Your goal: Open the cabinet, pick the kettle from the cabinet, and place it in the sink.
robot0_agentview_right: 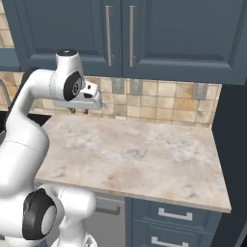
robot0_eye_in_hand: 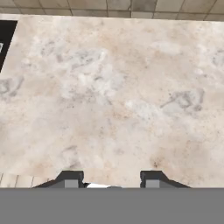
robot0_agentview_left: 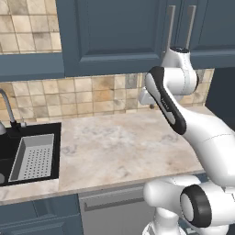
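The cabinet (robot0_agentview_right: 169, 34) hangs over the counter with both panelled doors shut. Its two long grey bar handles (robot0_agentview_right: 108, 36) stand side by side at the seam, also seen in the left base view (robot0_agentview_left: 170, 23). The kettle is hidden. The sink (robot0_agentview_left: 10, 137), black with a curved silver tap (robot0_agentview_left: 6, 108), lies at the counter's left end; one black corner of it shows in the hand view (robot0_eye_in_hand: 6, 39). My gripper (robot0_agentview_right: 79, 111) points down above the marble counter, below the handles and right of the sink. Its fingertips (robot0_eye_in_hand: 70, 179) stand apart with nothing between them, so the gripper (robot0_eye_in_hand: 110, 180) is open.
A perforated grey tray (robot0_agentview_left: 33, 163) rests inside the sink. The marble counter (robot0_agentview_right: 144, 154) runs right to a dark tall panel (robot0_agentview_right: 236, 144). Blue drawers (robot0_agentview_right: 173, 217) and a grey appliance front (robot0_agentview_left: 110, 202) sit under the counter. A tiled backsplash (robot0_agentview_right: 159, 101) backs the counter.
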